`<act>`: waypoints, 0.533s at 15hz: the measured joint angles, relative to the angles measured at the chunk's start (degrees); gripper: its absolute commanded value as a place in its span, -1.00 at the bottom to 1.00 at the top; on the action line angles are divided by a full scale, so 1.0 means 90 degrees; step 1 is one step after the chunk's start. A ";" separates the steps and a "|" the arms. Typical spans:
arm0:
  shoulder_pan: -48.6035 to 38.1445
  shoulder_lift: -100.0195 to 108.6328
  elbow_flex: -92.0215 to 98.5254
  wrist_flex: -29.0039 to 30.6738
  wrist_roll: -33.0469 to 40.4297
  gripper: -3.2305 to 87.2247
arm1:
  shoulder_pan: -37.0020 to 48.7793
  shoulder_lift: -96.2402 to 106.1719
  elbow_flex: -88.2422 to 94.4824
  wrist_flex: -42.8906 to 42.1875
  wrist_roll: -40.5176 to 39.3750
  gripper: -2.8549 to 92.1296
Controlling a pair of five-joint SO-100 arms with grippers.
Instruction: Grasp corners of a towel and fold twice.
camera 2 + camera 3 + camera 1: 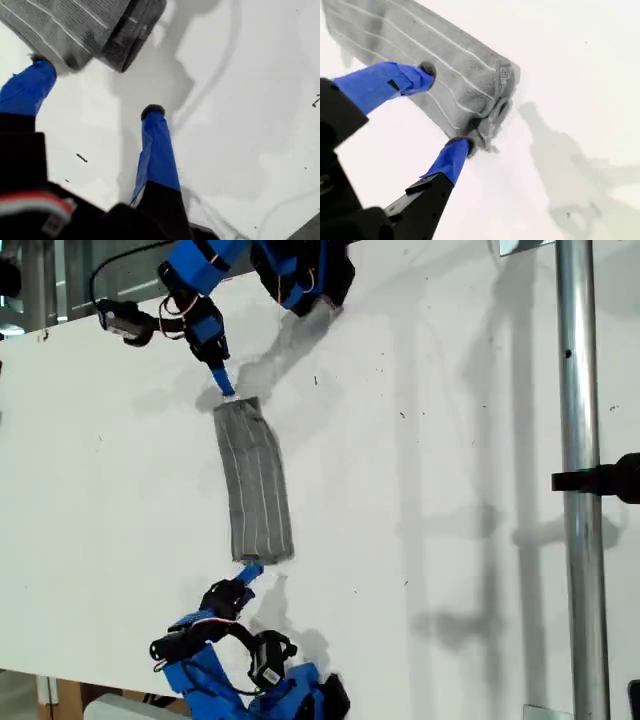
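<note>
White tabletop [450, 440] | towel [255, 480] folded into a narrow strip at centre, ends toward 12 and 6 o'clock | my first gripper [97, 92] spread, holding nothing, beside one end | my second gripper [445, 107] spread astride the other end's corners [492, 112], seemingly poised for second fold.

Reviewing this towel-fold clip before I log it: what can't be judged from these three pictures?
- Fold count: the towel lies as a narrow strip in the exterior view; its layers hide each other.
- Contact: my second gripper straddles a towel end, but whether a fingertip presses the cloth is unclear.
- Arm bases: cut off by the exterior view's edges.
</note>
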 measured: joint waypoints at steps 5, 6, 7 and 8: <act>0.1641 0.4385 0.4082 -0.1514 -0.1934 -0.88 | -0.0303 0.1533 0.0947 0.0029 0.1016 -0.10; 0.2012 0.5195 0.4766 -0.1836 -0.2305 -0.90 | -0.0254 0.1484 0.1074 -0.0088 0.1064 -0.08; 0.2285 0.6035 0.5439 -0.2090 -0.2666 -0.93 | -0.0264 0.1338 0.1133 -0.0273 0.1064 -0.06; 0.2520 0.6943 0.6152 -0.2285 -0.3076 -0.93 | -0.0205 0.0967 0.1133 -0.0527 0.1064 -0.04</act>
